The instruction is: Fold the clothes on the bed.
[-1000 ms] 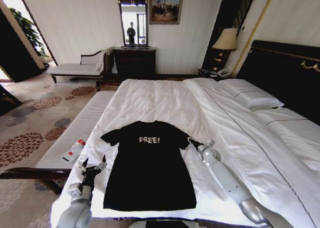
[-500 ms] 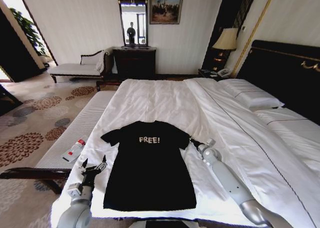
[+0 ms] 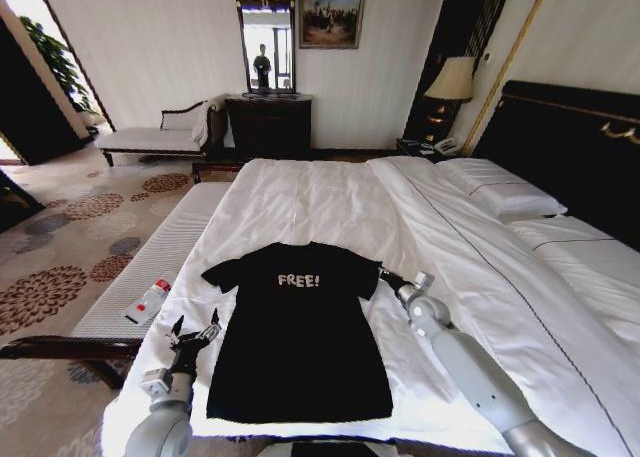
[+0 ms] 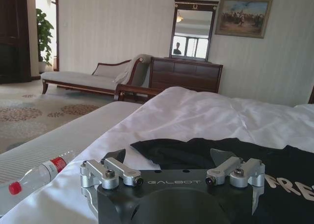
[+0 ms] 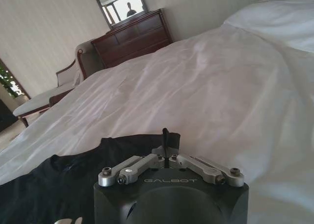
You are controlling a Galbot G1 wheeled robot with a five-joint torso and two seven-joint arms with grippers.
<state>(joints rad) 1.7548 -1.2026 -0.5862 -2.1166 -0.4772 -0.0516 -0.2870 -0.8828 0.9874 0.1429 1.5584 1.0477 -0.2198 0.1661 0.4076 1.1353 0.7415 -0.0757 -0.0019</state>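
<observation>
The clothes, one black T-shirt (image 3: 297, 332) with white "FREE!" lettering, lie flat on the white bed (image 3: 320, 192) near its foot. My left gripper (image 3: 195, 329) hovers beside the shirt's left edge, level with its waist. In the left wrist view this left gripper (image 4: 169, 158) is open, with the shirt (image 4: 196, 153) spread just beyond it. My right gripper (image 3: 385, 277) rests at the tip of the shirt's right sleeve. In the right wrist view the right gripper (image 5: 169, 140) is shut, its tips at the edge of the black cloth (image 5: 73, 180). Whether cloth is pinched between them is hidden.
A narrow white bench (image 3: 170, 247) runs along the bed's left side with a plastic bottle (image 3: 148, 300) lying on it. Pillows (image 3: 500, 192) and a dark headboard are on the right. A chaise (image 3: 160, 132), dresser (image 3: 268, 125) and lamp (image 3: 452, 79) stand by the far wall.
My left gripper has edged slightly towards the shirt's left edge. My right arm has shifted a little, its gripper staying at the right sleeve. The shirt lies as before.
</observation>
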